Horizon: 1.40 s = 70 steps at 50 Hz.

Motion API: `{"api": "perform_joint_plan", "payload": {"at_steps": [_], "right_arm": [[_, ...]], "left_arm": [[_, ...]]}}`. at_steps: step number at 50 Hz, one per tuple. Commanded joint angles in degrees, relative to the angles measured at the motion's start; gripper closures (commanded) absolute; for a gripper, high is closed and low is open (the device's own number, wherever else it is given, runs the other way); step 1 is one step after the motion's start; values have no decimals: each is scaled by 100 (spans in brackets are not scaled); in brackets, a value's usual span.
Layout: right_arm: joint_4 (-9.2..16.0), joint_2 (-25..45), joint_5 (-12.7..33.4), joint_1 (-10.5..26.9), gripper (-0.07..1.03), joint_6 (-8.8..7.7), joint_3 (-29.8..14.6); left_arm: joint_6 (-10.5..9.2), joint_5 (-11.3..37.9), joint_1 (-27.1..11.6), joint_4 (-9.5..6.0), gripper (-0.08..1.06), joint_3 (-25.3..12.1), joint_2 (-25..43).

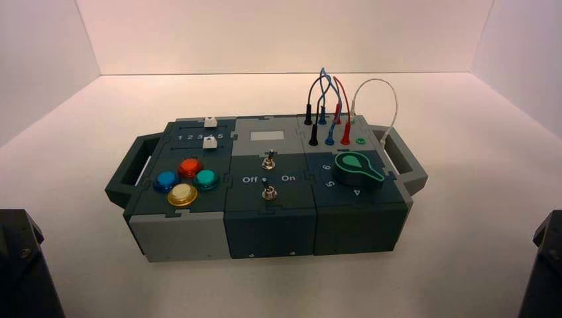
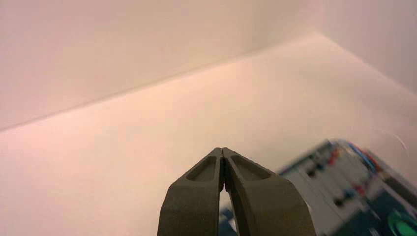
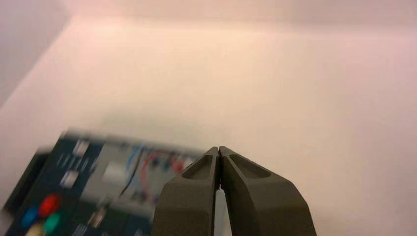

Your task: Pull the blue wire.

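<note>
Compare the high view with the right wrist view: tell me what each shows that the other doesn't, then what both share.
Only the high view: the green-edged knob at the box's right front, and the white wire by the right handle.

Only the right wrist view: the right gripper's closed fingertips, beyond the box's right side.

Both: the blue wire, the red wire and the four coloured buttons.

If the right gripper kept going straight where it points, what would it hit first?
Probably the white tabletop beyond the box, since the right gripper seems to point past it; depth is unclear, so it might be the back wall.
</note>
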Motion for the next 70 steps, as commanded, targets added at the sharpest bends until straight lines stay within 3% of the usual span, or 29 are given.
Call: {"api": "perform_joint_plan", "payload": {"at_steps": [1,9,15,18,38,70], "right_arm": [[308,264,308,413,99,9,-220],[633,703,729,949,94,-9,-325],[870,1063,932,1169,67,-18,-360],[993,1230,976,1239,60,-35,-369],[1406,2083,888,1538,60,-123,-466],[1354,3217,70,1582,60,-123,-703]], "left_arm": [[26,35,-308,0,100,-246,299],[26,123,-589,-9,100,-360,668],[18,141,-694,-9,100,-439,905],[26,141,-703,-9,100,-475,967],[9,141,-729,-62,100,-519,1081],[0,141,-756,-62,100,-519,1037]]}}
